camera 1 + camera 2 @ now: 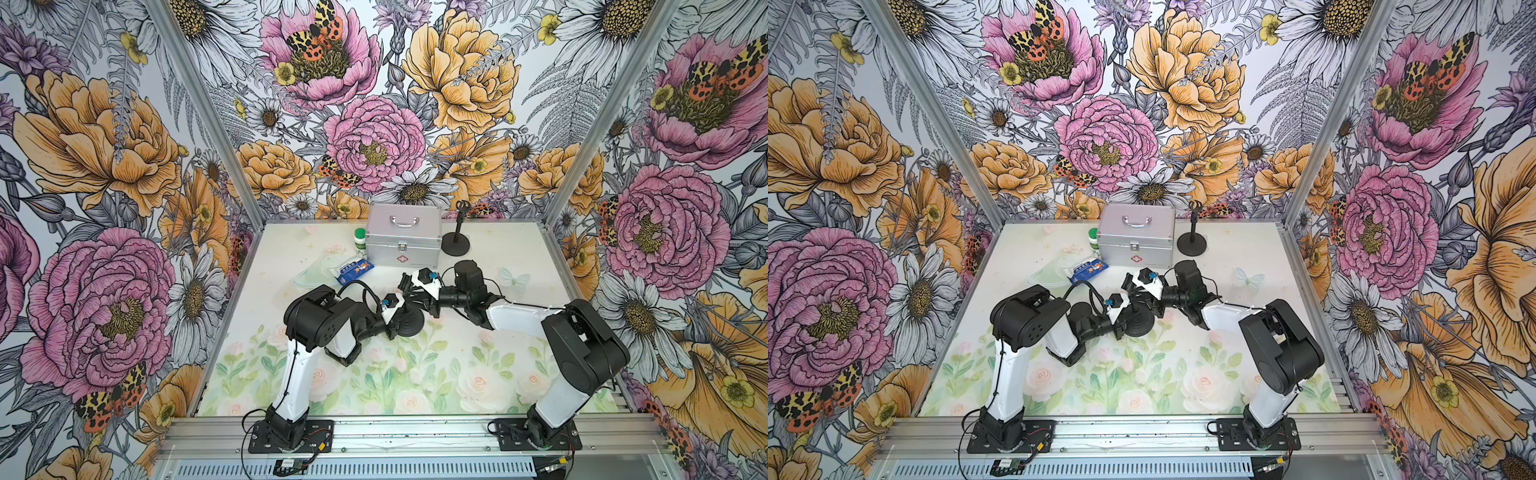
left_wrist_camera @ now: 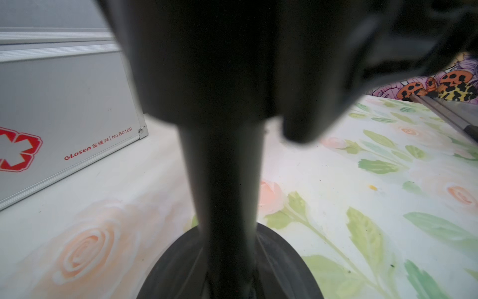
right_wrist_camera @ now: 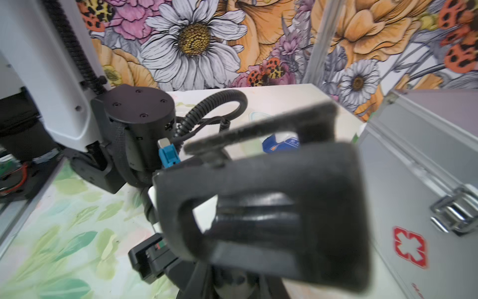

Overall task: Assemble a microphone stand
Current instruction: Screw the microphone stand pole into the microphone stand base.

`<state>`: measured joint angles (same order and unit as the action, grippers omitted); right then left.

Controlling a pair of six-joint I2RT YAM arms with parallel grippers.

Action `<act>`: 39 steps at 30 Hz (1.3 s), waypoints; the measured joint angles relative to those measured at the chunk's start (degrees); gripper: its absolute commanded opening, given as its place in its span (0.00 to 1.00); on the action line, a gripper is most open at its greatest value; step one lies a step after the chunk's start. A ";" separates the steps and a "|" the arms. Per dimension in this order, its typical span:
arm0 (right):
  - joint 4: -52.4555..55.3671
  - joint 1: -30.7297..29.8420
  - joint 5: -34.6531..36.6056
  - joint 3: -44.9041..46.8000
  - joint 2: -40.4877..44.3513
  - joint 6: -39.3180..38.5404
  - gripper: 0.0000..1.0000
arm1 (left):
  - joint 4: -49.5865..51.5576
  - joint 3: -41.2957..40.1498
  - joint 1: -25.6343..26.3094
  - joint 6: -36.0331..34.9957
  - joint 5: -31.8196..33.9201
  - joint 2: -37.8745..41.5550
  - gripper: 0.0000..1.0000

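At the near middle of the rose-printed table (image 1: 519,374), the left gripper (image 1: 398,323) is partly open around the upright pole (image 2: 227,181), whose round black base (image 1: 412,322) appears to sit flat on the surface. Just beyond and above it hangs the right gripper (image 1: 409,293), its fingers crowded over the pole's top. They seem to be closed on something. The step looks like one of alignment. The left should pin the pole upright while the right comes straight down the axis and turns in short, gentle twists, so the base neither skids nor tips. Farther back lie a blue packet (image 1: 353,268), a green-capped bottle (image 1: 360,239) and a silver case (image 1: 403,237). Beside the case a second stand (image 1: 456,239) stands upright.
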<state>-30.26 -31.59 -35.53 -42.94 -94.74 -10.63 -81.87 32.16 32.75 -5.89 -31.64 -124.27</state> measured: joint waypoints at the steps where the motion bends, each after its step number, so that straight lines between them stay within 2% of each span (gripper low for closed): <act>1: -3.63 -2.97 8.83 2.80 1.46 3.80 0.00 | -0.09 0.00 0.00 0.04 0.00 -0.02 0.22; 4: -12.24 -12.15 33.03 7.93 2.45 11.89 0.00 | -0.70 -0.02 -0.20 0.17 -0.33 -0.02 0.22; 5: -14.12 -14.03 37.99 8.55 2.03 13.40 0.00 | -0.72 -0.02 -0.22 0.17 -0.39 -0.02 0.22; 7: -16.55 -16.31 44.50 8.79 0.98 15.52 0.19 | -0.68 -0.02 -0.22 0.17 -0.44 -0.02 0.22; 9: -17.53 -16.46 45.22 8.79 0.48 15.30 0.30 | -0.66 -0.02 -0.22 0.20 -0.39 -0.02 0.22; 10: -17.59 -15.91 43.93 8.79 0.50 14.64 0.39 | -0.68 -0.02 -0.22 0.20 -0.39 -0.02 0.22; 12: -16.70 -13.29 38.82 8.90 0.61 12.59 0.43 | -0.76 -0.04 -0.24 0.13 -0.59 -0.02 0.22; 18: -5.75 -1.27 9.33 7.69 1.27 2.27 0.44 | 0.07 -0.07 -0.20 -0.07 -0.57 -0.02 0.22; 22: 4.98 3.15 -4.22 0.61 0.66 -4.92 0.43 | 0.15 -0.07 -0.20 -0.04 -0.61 -0.02 0.20; 32: 23.17 6.78 -25.00 -16.06 -8.24 -16.24 0.42 | 0.13 -0.13 -0.20 -0.04 -0.74 -0.02 0.21; 35: 26.84 6.93 -28.63 -16.59 -8.76 -19.54 0.41 | 0.13 -0.13 -0.20 -0.09 -0.79 -0.02 0.21; 39: 28.79 7.13 -29.29 -17.33 -8.90 -21.49 0.40 | 0.11 -0.17 -0.20 -0.07 -1.20 -0.02 0.21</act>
<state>-1.48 -24.47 -64.82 -60.27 -103.63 -32.12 -81.76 31.99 32.56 -5.96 -32.84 -124.29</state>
